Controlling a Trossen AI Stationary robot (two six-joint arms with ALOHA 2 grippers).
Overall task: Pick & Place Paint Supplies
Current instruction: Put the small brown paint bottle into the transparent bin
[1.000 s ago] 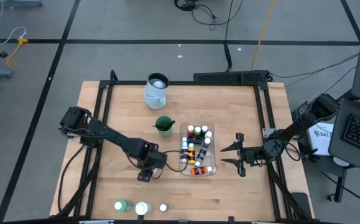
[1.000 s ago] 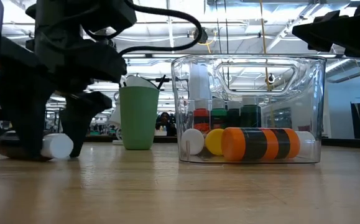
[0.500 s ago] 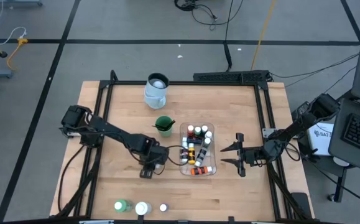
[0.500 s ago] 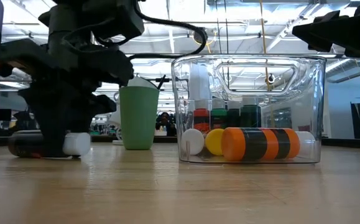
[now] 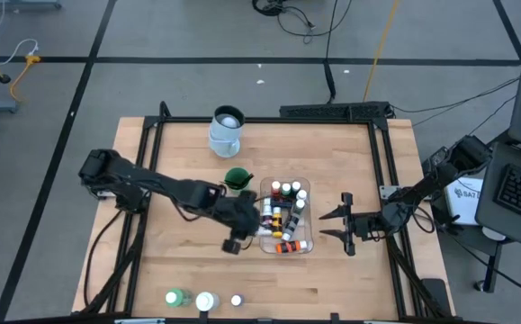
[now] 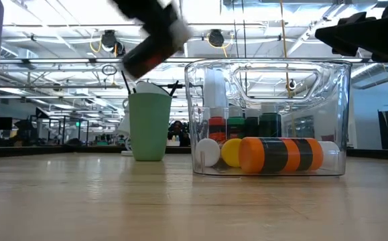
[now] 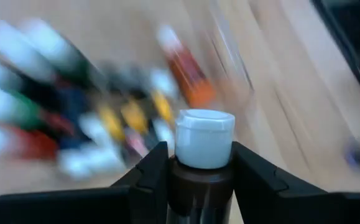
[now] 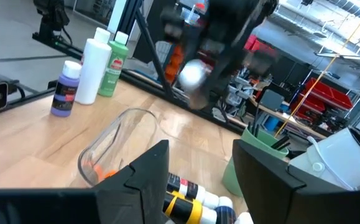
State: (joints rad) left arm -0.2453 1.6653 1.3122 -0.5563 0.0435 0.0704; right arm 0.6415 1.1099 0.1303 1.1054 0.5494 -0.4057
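Observation:
My left gripper (image 5: 242, 227) hangs above the table, just left of the clear tub (image 5: 309, 243), shut on a dark brown, white-capped paint bottle (image 7: 203, 140). In the low view that bottle (image 6: 152, 45) tilts high in the air. The tub (image 6: 334, 100) stands on the table with several small paint bottles (image 5: 282, 216) inside, some upright, some lying. A green cup (image 5: 237, 180) with brushes stands on its base left of the tub, by its back left corner. Right of the tub, my right gripper (image 5: 339, 225) waits open and holds nothing. My left gripper pinches the bottle's dark body just under the white cap (image 7: 199, 180) between its two fingers (image 7: 152, 171), one on each side. The bottle is lifted clear of the table and tilted, cap end higher and body hanging below the fingers.
A pale jug (image 5: 226, 130) stands at the table's far side. Near the front edge stand a green bottle (image 5: 176, 297), a white one (image 5: 206, 301) and a small purple one (image 5: 236, 301). Bare wood lies between them and the tub.
My left gripper has taken hold of the brown bottle that lay on the table left of the tub. It has then risen quickly and moved toward the tub. The bottle has left the table and now tilts in the air, cap upward.

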